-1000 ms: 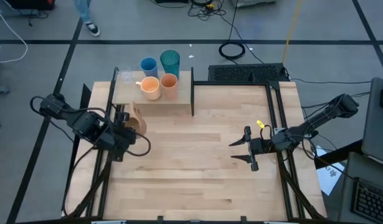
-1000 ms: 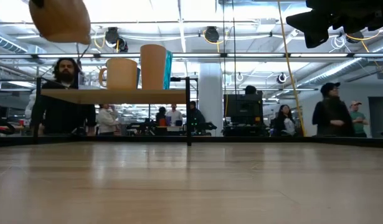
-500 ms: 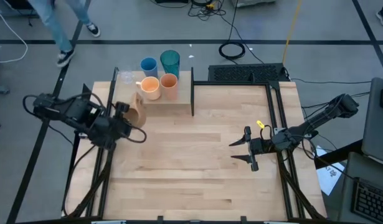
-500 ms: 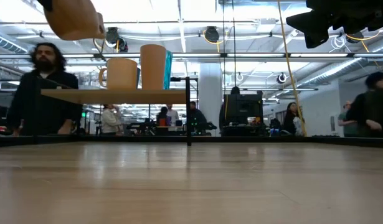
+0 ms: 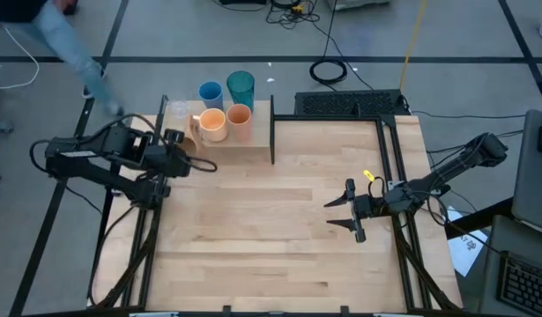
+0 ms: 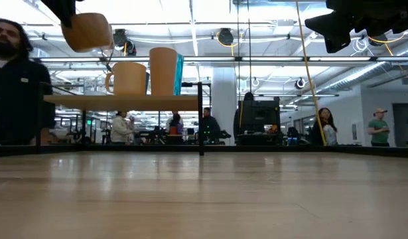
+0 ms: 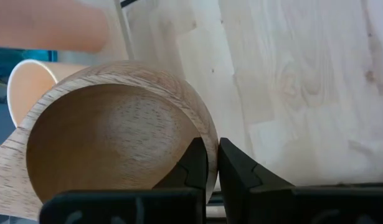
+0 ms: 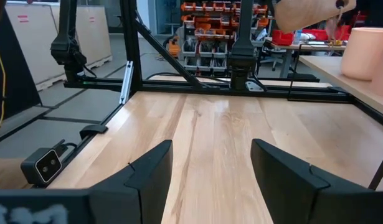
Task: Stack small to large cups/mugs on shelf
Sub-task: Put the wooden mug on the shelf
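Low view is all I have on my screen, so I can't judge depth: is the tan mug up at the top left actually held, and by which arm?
Observer: Yes. The left gripper is shut on the tan mug, pinching its rim.
Operator: Is it over the shelf yet?
Observer: From above, the mug hangs at the shelf edge, beside the peach-orange mug.
Operator: And the right arm?
Observer: The right gripper waits open and empty over the table's right side.
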Available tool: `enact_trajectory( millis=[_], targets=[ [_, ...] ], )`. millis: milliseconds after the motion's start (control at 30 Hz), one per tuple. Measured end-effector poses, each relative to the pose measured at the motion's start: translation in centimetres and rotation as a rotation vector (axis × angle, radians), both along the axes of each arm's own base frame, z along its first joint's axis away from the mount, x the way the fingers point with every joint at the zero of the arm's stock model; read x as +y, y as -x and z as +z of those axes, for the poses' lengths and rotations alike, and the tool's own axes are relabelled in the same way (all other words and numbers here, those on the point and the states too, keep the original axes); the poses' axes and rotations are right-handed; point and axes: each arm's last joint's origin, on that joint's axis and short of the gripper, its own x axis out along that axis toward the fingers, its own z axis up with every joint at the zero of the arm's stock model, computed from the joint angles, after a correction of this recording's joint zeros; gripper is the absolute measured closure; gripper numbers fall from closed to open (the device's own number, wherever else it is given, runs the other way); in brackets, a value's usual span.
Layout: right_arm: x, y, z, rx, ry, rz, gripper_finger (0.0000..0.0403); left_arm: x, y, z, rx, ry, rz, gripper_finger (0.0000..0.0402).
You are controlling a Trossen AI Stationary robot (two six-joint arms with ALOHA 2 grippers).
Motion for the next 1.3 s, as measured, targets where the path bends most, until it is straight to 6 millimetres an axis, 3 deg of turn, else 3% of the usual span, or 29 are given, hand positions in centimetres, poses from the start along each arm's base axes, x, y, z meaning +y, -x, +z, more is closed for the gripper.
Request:
enact_trajectory(
  millis=[300,800,1300],
  targets=[
    [0.0,0.0,0.0,0.000,0.002,0.000,0.0195,2.2,0.1,-0.1,0.023,0.042,0.068,0.0384],
    [0.0,0.0,0.0,0.000,0.002,0.001,0.0195,2.4,0.1,-0.1,-0.008,0.166,0.177,0.0384],
    [0.0,0.0,0.0,0.000,0.004,0.002,0.0195,4.5,0.5,-0.8,0.032,0.156,0.226,0.0384]
  ],
)
